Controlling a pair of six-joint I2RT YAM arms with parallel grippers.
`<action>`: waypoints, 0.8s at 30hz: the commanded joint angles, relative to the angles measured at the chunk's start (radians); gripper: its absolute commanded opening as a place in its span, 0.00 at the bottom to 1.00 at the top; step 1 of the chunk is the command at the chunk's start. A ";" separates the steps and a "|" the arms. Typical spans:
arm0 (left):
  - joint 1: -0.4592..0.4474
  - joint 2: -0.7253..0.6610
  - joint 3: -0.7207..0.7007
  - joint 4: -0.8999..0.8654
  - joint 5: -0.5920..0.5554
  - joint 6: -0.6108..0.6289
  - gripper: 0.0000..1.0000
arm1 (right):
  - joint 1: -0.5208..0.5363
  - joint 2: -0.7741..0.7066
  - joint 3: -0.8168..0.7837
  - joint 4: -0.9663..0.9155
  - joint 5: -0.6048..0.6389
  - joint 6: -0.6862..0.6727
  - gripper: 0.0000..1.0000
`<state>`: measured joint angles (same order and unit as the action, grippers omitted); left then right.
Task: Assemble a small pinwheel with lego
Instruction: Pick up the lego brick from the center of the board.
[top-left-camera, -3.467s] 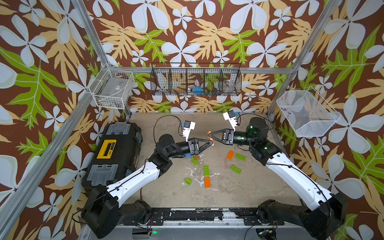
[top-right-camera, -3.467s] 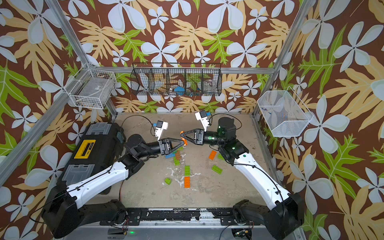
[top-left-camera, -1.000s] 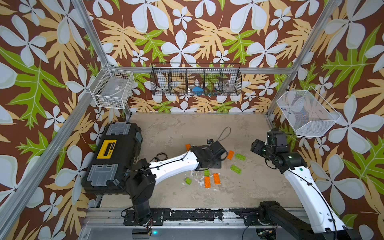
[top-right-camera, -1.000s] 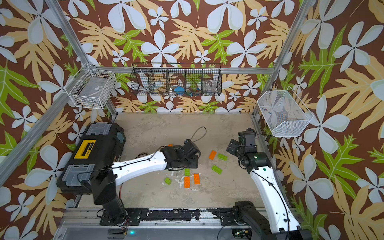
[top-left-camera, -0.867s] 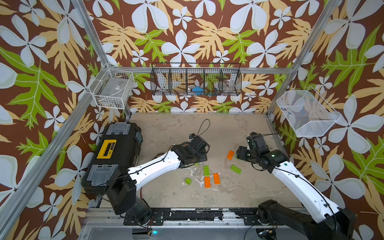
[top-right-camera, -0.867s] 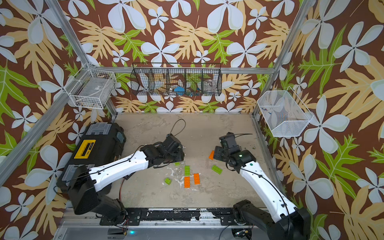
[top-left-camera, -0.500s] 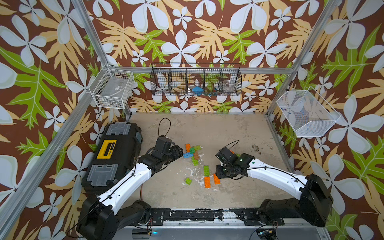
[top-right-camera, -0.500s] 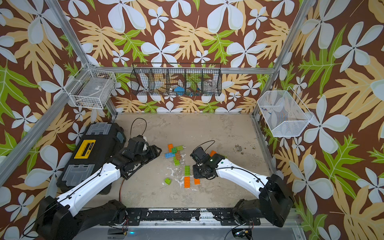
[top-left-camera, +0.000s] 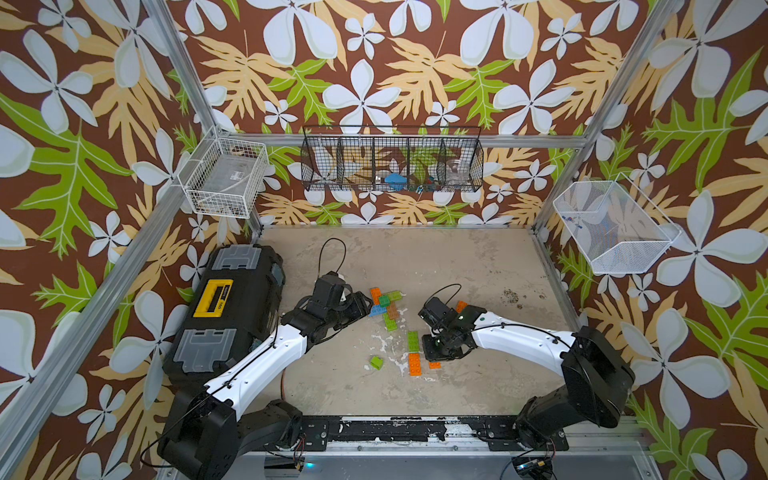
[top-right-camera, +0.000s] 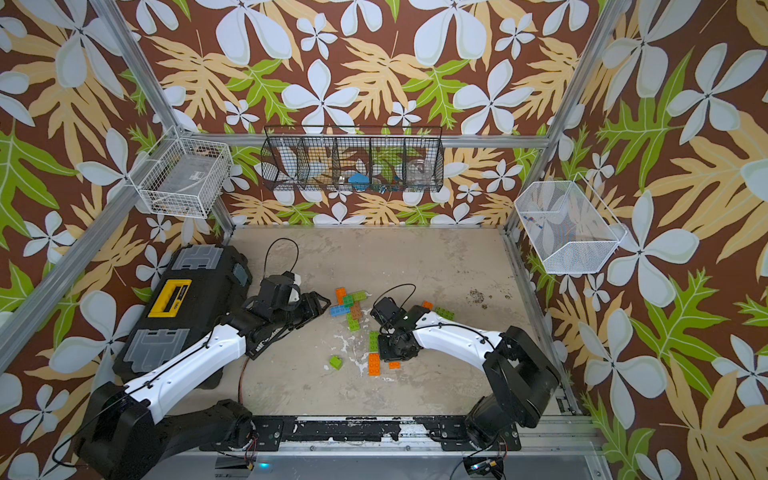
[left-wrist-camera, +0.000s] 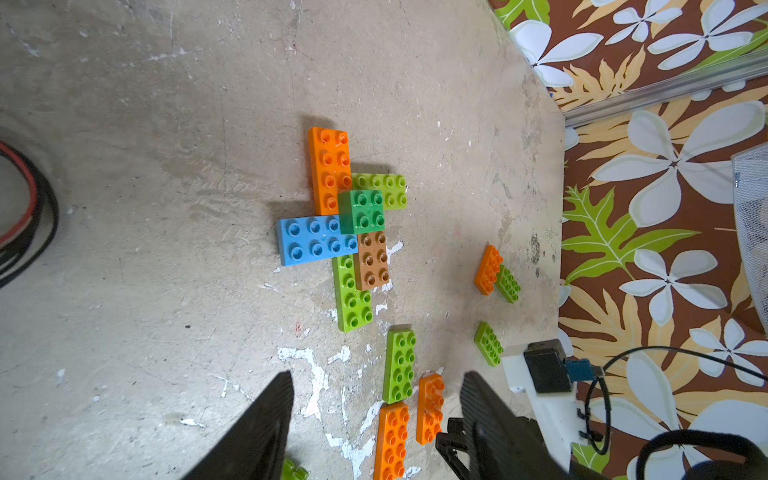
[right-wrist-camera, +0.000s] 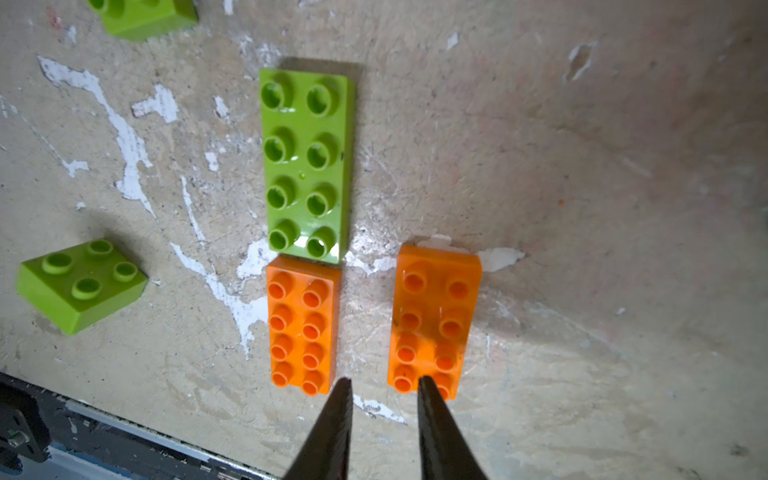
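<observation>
2 empty: left end effector (left-wrist-camera: 377, 376) wide open; right end effector (right-wrist-camera: 383, 380) barely open at orange lego (right-wrist-camera: 434, 316).

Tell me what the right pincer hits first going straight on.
Right pincer likely meets the lone orange brick first: one fingertip lines up with its near end, the other with the gap beside it. Depth unclear.

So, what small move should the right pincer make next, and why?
Probably shift sideways to centre on the separate orange brick before closing: the right pincer hangs narrowly open over the gap between it and the other orange brick, gripping nothing.
</observation>
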<state>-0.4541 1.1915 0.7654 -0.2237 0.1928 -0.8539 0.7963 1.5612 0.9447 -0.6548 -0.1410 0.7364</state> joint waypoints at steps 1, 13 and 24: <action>0.002 0.008 0.008 0.024 0.016 0.028 0.67 | 0.001 0.026 0.012 -0.004 0.034 0.003 0.28; 0.003 0.019 0.003 0.037 0.025 0.032 0.67 | 0.001 0.080 0.024 -0.005 0.045 -0.003 0.26; 0.004 0.017 -0.001 0.038 0.030 0.032 0.67 | 0.011 0.090 0.021 -0.040 0.077 -0.003 0.23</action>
<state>-0.4534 1.2098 0.7654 -0.2054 0.2150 -0.8322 0.8009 1.6482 0.9634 -0.6563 -0.0975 0.7326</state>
